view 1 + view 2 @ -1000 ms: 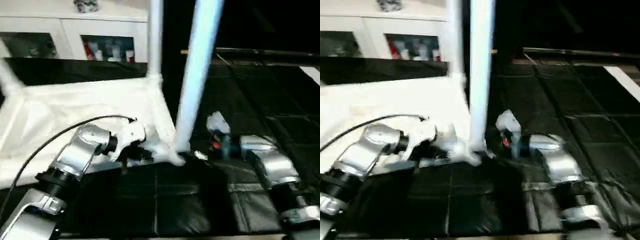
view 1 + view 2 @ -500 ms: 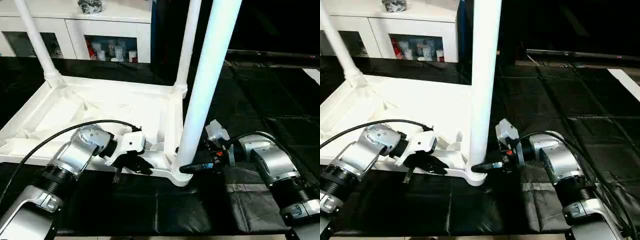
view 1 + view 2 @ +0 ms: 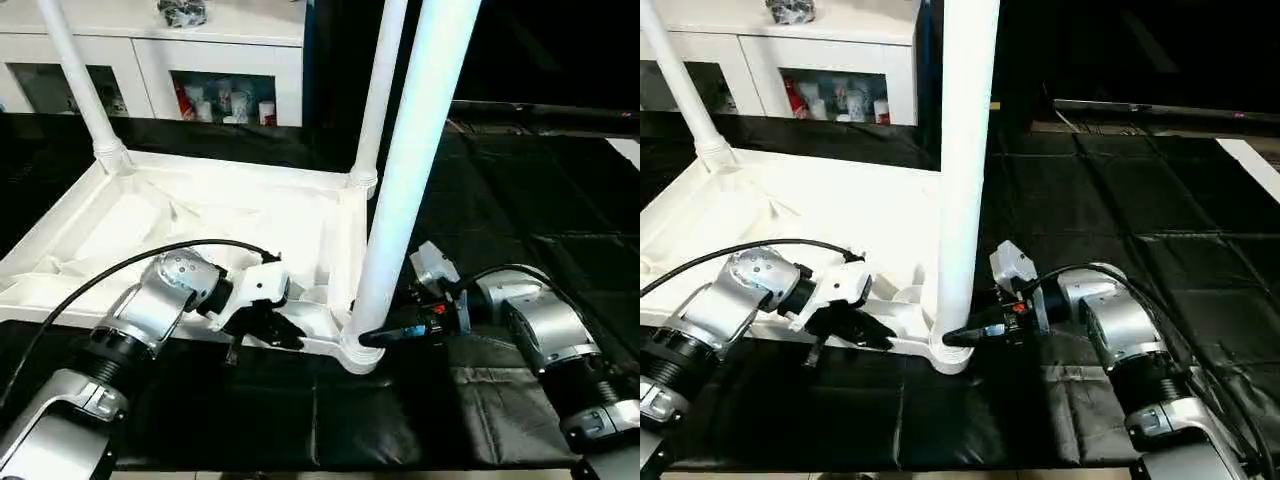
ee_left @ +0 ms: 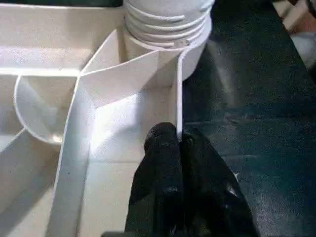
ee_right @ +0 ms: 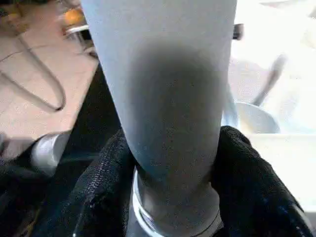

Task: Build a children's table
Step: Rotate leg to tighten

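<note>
The white tabletop [image 3: 200,215] lies upside down on a black mat, ribbed side up. Two white legs [image 3: 75,80] [image 3: 380,90] stand upright in its far corners. A third leg [image 3: 405,180] rises from the near right corner socket [image 3: 358,355]. My left gripper [image 3: 275,335] is shut on the thin rim wall [image 4: 177,98] just beside that socket, with its fingertips [image 4: 165,140] pinching the wall. My right gripper [image 3: 375,337] reaches in from the right, its fingers [image 5: 247,168] shut on either side of the near leg's base [image 5: 173,123].
A white cabinet with glass doors [image 3: 200,60] stands along the back. The black quilted mat [image 3: 520,200] stretches out to the right of the tabletop. A black cable [image 3: 100,280] loops over my left forearm.
The camera has steadied after a blurred swing. My right gripper's fingers have drawn in around the near leg's base. My left gripper keeps its hold on the rim.
</note>
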You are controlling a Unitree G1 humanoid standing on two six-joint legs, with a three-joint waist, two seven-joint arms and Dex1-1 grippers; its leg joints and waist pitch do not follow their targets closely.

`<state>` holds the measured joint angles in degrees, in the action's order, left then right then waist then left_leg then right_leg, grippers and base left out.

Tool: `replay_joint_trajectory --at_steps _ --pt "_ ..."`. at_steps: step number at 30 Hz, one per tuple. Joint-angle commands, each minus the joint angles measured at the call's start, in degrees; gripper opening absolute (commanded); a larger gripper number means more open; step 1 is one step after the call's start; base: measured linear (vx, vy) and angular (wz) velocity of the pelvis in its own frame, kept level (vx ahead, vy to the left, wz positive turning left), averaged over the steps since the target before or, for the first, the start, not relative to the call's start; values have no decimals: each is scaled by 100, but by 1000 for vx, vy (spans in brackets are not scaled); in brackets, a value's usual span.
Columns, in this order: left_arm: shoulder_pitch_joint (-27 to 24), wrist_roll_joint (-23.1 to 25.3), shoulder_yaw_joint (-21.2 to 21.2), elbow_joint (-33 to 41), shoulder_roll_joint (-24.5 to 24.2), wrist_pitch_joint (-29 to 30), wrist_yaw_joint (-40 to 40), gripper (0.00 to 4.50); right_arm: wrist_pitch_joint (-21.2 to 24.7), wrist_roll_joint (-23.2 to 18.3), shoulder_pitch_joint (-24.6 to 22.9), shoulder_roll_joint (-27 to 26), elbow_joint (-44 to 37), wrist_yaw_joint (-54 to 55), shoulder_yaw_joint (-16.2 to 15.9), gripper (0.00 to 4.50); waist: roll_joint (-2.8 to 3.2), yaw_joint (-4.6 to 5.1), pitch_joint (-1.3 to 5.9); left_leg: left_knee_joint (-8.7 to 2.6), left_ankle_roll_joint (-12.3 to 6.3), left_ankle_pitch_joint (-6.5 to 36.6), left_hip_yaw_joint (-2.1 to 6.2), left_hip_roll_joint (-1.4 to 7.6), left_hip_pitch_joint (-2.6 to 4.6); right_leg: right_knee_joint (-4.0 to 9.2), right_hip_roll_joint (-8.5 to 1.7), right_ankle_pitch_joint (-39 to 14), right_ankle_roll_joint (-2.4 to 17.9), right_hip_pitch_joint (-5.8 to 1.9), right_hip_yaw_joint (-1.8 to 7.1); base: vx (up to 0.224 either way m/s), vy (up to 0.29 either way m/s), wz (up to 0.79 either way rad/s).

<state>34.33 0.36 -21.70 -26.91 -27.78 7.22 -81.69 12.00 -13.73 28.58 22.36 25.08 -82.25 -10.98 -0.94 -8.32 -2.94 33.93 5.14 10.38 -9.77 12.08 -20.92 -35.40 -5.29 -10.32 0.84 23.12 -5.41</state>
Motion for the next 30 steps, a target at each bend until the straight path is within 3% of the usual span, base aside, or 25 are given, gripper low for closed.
replay_joint_trajectory --at_steps 1,4,5,7,9,13,15,16,18,19,23,25,27,30 --pt "236 -75 278 184 259 499 654 0 282 13 -102 -363 -197 980 143 197 11 53 371 -426 -39 1145 5 131 51 408 -340 -1412 1183 -311 294 0 0 0" --pt "220 -88 408 344 407 916 1041 0 459 131 -155 -645 -297 1742 253 196 -1 105 368 -445 75 1211 29 107 37 448 -348 -1848 961 -331 279 0 0 0" --pt "229 -61 534 447 618 1239 1498 0 636 291 -157 -954 -342 2461 321 196 -1 149 372 -451 89 1209 39 100 20 463 -345 -1927 883 -338 275 0 0 0" --pt "243 -32 657 535 878 1552 1983 0 812 534 -135 -1276 -335 3223 342 196 11 244 365 -455 160 1073 34 113 22 434 -317 -1667 947 -296 291 0 0 0" --pt "264 10 743 607 1198 1897 2459 0 946 739 -45 -1605 -194 3896 353 194 -7 320 386 -437 134 985 30 91 9 424 -319 -1510 977 -329 288 0 0 0" --pt "349 86 907 628 1788 2407 3343 0 994 852 330 -2176 215 4741 371 193 24 369 395 -413 59 844 11 77 28 418 -300 -1175 1115 -317 289 0 0 0" --pt "378 115 948 637 1944 2538 3579 0 998 851 438 -2307 281 4842 351 193 -5 369 399 -404 -25 778 -1 74 31 423 -289 -1023 1129 -328 296 0 0 0" --pt "386 136 946 654 1989 2586 3653 0 973 859 471 -2345 277 4864 339 193 7 362 409 -403 -77 686 7 76 13 389 -293 -821 1164 -348 298 0 0 0" --pt "383 163 938 683 2023 2619 3704 0 926 832 500 -2399 269 4864 370 193 -2 360 415 -394 -149 603 1 73 19 377 -282 -614 1191 -353 296 0 0 0" --pt "366 172 924 716 2012 2632 3706 0 919 836 487 -2399 237 4834 369 248 4 356 413 -393 -189 555 0 76 16 367 -284 -511 1215 -356 298 0 0 0" --pt "271 193 874 822 1851 2540 3596 0 889 797 352 -2282 42 4569 370 272 -5 354 395 -404 -213 689 -3 79 22 402 -296 -742 1177 -356 296 0 0 0" --pt "194 169 838 870 1637 2367 3317 0 789 729 191 -2032 -119 4189 366 305 -7 345 396 -409 -208 747 0 89 27 412 -302 -818 1119 -355 303 0 0 0" --pt "176 161 832 876 1551 2319 3205 0 756 674 138 -1916 -175 4044 372 310 3 343 407 -401 -228 708 1 86 32 394 -294 -692 1147 -356 302 0 0 0" --pt "128 152 738 826 1146 1909 2648 0 548 473 -50 -1352 -395 3256 359 344 1 313 406 -388 -301 680 -9 90 38 382 -290 -511 1192 -361 305 0 0 0"
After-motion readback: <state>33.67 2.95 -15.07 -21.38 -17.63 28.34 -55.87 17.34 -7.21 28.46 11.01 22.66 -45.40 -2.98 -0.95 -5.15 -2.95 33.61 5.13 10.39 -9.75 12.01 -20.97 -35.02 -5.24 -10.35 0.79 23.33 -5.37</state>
